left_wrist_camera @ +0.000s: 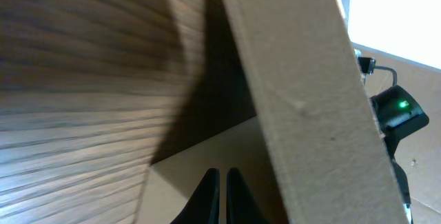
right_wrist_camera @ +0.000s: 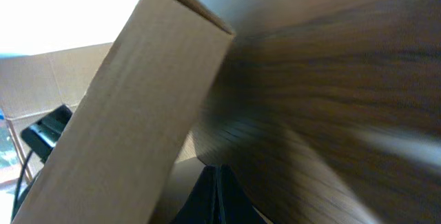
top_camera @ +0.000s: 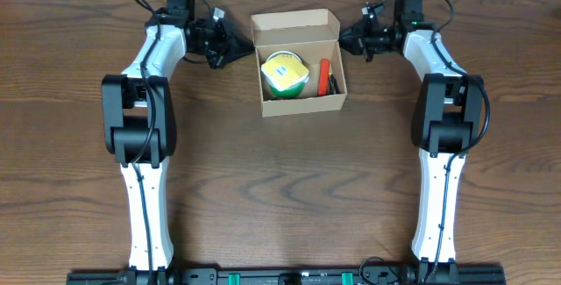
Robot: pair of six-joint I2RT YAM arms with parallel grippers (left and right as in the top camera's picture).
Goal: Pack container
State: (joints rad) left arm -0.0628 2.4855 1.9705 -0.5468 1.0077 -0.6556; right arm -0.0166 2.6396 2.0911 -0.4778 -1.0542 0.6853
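The brown cardboard container stands open at the table's top centre, its flap lid upright at the back. Inside lie a yellow pad on a green and white round object, and a red object beside a black-handled tool. My left gripper is shut, its tip at the box's left wall; the fingers show in the left wrist view. My right gripper is shut, its tip at the box's right wall; the fingers show in the right wrist view. Neither holds anything.
The dark wooden table stretches in front of the box. Both arms reach in from the front edge and bend inward toward the box.
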